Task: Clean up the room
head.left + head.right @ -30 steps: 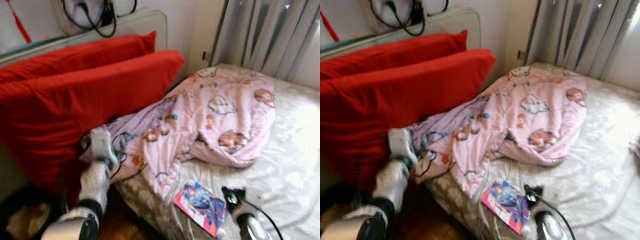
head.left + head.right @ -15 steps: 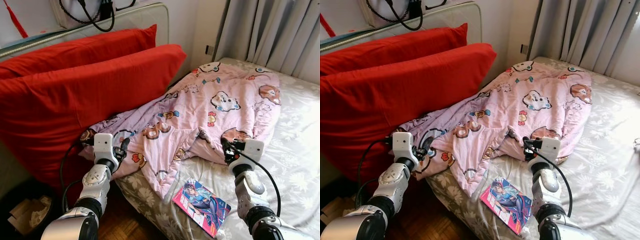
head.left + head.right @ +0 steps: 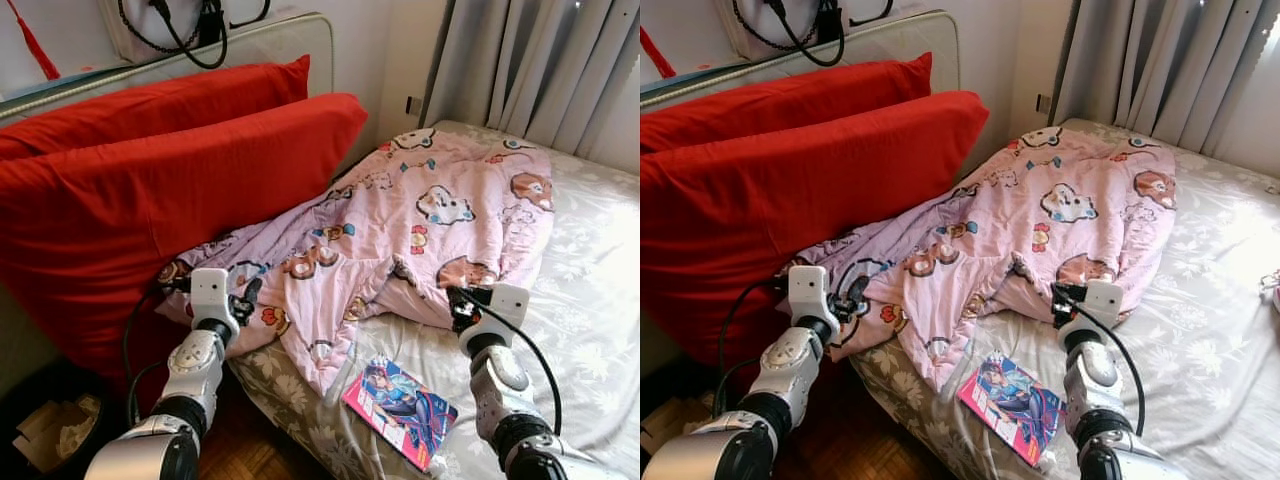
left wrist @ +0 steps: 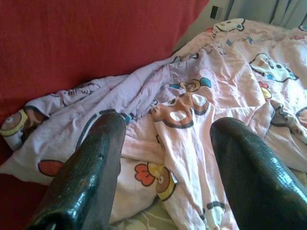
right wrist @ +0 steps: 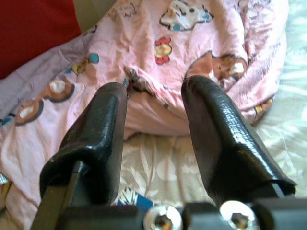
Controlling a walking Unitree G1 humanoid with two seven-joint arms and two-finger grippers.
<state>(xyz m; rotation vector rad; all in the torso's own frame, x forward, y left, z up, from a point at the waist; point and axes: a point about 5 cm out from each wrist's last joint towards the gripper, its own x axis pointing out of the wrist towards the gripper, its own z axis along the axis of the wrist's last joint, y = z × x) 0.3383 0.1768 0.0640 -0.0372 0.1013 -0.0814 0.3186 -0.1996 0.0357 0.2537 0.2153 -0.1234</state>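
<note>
— Moved since earlier? 
— Barely; right gripper (image 3: pixel 455 300) rose slightly toward the crumpled pink cartoon-print blanket (image 3: pixel 420 225). 
— Left wrist view? 
— Left gripper (image 4: pixel 165 158) fingers spread above blanket. 
— Right wrist view? 
— Fingers parted, near blanket's edge; glossy comic book (image 3: pixel 400 400) beside blanket.

You're facing a bed w/ pale floral-print sheet (image 3: pixel 590 330), lit bright from the right. Grey pleated curtains (image 3: pixel 540 70) hang behind it, beside a cream wall (image 3: pixel 385 60) w/ a small socket. Dark wooden floor (image 3: pixel 245 445) shows below the bed's edge.
</note>
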